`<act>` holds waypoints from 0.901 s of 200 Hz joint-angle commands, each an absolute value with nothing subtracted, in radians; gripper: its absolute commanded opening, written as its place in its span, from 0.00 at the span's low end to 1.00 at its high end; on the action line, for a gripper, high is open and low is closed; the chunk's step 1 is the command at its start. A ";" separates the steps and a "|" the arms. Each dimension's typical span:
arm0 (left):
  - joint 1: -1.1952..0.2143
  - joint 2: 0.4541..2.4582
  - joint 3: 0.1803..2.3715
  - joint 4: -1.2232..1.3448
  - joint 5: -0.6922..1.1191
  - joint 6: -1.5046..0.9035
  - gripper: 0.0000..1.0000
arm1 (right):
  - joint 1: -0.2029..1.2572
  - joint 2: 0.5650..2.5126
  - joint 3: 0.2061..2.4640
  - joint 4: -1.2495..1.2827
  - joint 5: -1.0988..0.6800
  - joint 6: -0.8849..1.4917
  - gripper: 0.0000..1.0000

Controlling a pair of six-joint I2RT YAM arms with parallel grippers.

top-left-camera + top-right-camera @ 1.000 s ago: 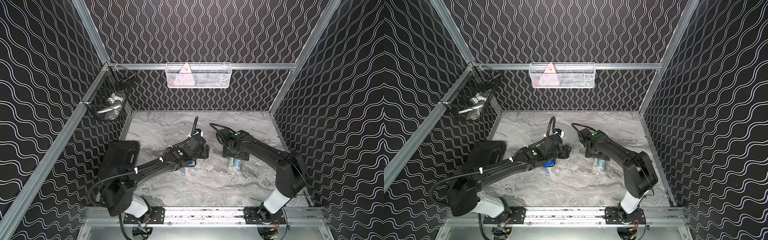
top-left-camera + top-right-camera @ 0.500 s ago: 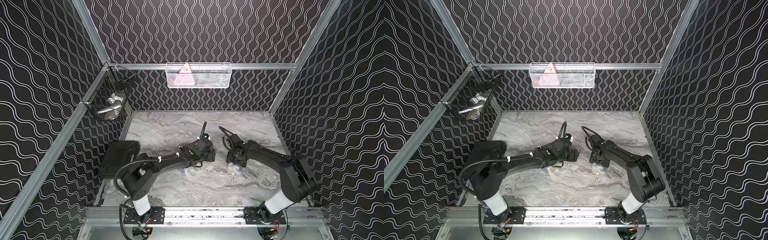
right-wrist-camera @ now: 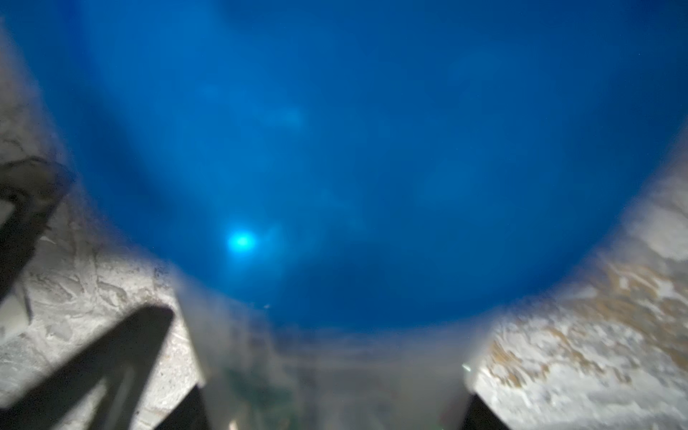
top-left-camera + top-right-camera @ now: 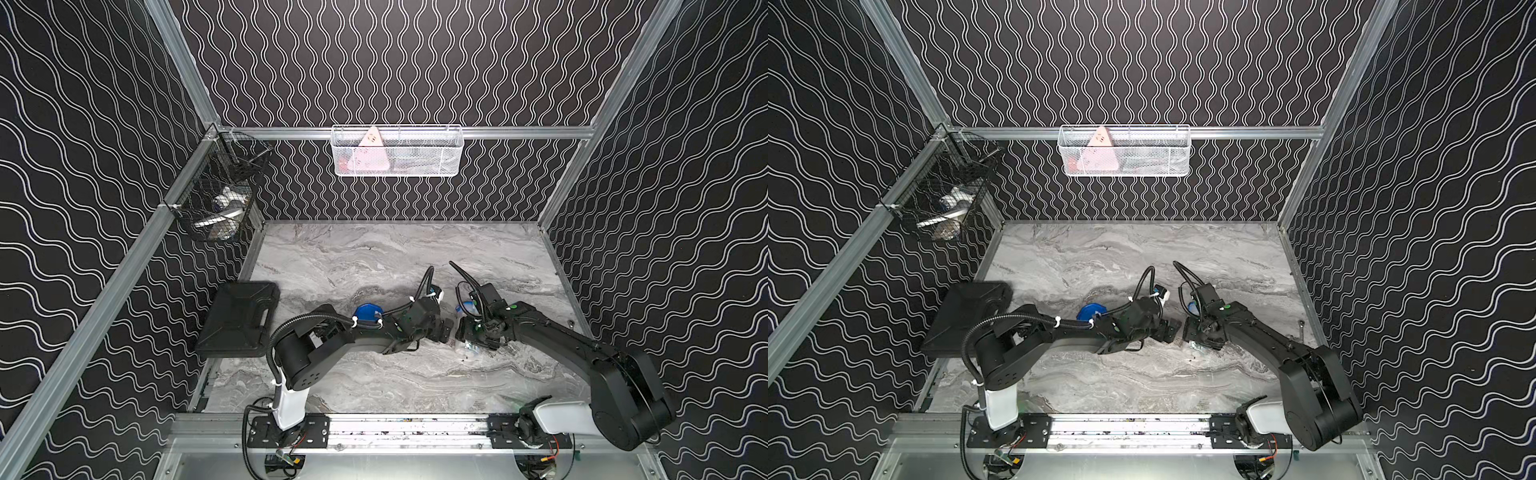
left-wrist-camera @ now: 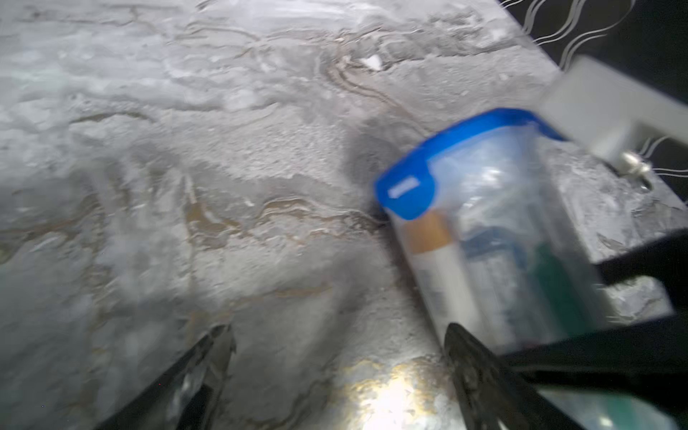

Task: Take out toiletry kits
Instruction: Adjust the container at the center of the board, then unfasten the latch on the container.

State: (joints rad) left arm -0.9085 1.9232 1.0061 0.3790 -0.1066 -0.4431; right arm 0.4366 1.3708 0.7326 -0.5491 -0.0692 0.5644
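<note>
One toiletry kit [image 4: 368, 311], a clear cup with a blue lid, stands on the marble table [image 4: 374, 257] just behind my left forearm; it shows in both top views [image 4: 1092, 311]. My left gripper [image 4: 446, 330] [image 5: 337, 331] is open with only bare table between its fingers. Right beside it, my right gripper [image 4: 461, 334] [image 3: 331, 402] is shut on the second toiletry kit [image 5: 484, 242], held tilted low over the table. Its blue lid [image 3: 335, 149] fills the right wrist view. In a top view only a bit of its clear cup [image 4: 469, 348] shows under the gripper.
A black hard case [image 4: 239, 320] lies at the table's left edge. A black wire basket [image 4: 220, 199] hangs on the left wall and a white mesh basket [image 4: 397, 151] on the back wall. The two grippers nearly touch tip to tip.
My left gripper opened and moved right, with one kit still standing behind the arm. My right gripper came down and closed on the other kit.
</note>
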 commanded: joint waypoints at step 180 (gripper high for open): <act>-0.889 2.124 1.172 0.607 -0.436 -0.329 0.83 | 0.482 1.389 0.732 -0.615 -0.106 0.602 0.42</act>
State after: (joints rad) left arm -0.9192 2.1124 1.1458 0.5869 -0.3641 -0.3122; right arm 0.4713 1.3827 0.7357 -0.5220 -0.0345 0.6201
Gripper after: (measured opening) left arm 0.835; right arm 0.659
